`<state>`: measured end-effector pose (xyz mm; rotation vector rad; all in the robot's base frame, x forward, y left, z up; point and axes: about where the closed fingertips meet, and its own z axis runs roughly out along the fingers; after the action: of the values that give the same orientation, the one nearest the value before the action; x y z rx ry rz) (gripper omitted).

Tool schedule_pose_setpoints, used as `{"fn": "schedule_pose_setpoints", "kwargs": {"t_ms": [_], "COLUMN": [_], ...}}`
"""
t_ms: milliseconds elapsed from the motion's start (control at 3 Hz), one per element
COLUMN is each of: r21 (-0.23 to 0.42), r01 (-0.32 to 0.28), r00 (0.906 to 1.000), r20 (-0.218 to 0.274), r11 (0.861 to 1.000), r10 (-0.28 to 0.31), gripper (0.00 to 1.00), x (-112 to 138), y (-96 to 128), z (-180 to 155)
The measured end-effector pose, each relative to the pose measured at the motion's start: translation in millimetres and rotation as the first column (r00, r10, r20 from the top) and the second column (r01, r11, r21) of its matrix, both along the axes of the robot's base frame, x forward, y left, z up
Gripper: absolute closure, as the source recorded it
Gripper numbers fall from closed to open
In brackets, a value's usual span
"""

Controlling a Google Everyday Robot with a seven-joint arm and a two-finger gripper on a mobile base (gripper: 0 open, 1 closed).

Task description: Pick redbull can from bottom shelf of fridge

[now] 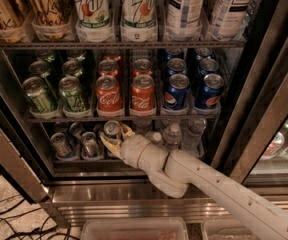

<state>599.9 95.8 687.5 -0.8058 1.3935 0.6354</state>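
The fridge (134, 196) stands open, showing dark wire racks. On its bottom shelf (79, 160), at the left, stand several slim redbull cans with silver tops (62, 145). My gripper (116, 138) reaches into that shelf from the lower right on a cream-coloured arm. One finger lies left of and below a redbull can (111, 129), and the other is at the can's right side. The jaws are shut on this can. It stands upright, slightly higher than the cans to its left.
Clear water bottles (172, 134) stand just right of the wrist on the same shelf. The rack above holds green cans (38, 95), Coca-Cola cans (108, 94) and Pepsi cans (176, 91). The door frame (266, 109) rises at right. Cables (4, 214) lie on the floor, and a plastic bin (134, 229) sits below.
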Motion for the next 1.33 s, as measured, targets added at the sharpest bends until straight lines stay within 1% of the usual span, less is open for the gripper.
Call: {"fn": "schedule_pose_setpoints", "kwargs": {"t_ms": [333,667,1000,1333], "r21": [-0.022,-0.051,-0.075,-0.082], "r01": [-0.023,-0.065,-0.147,-0.256], "r00": [0.9996,0.9979,0.9889,0.9660], "r20": [0.013,0.000,-0.033,-0.061], "r11": [0.999,0.997,0.986,0.963], "r10": [0.023,0.065,0.145,0.251], "gripper": [1.00,1.00,1.00,1.00], "x": [-12,-31,-48,-65], "y": [-1,1,4,5], "z": [12,17,16,11]}}
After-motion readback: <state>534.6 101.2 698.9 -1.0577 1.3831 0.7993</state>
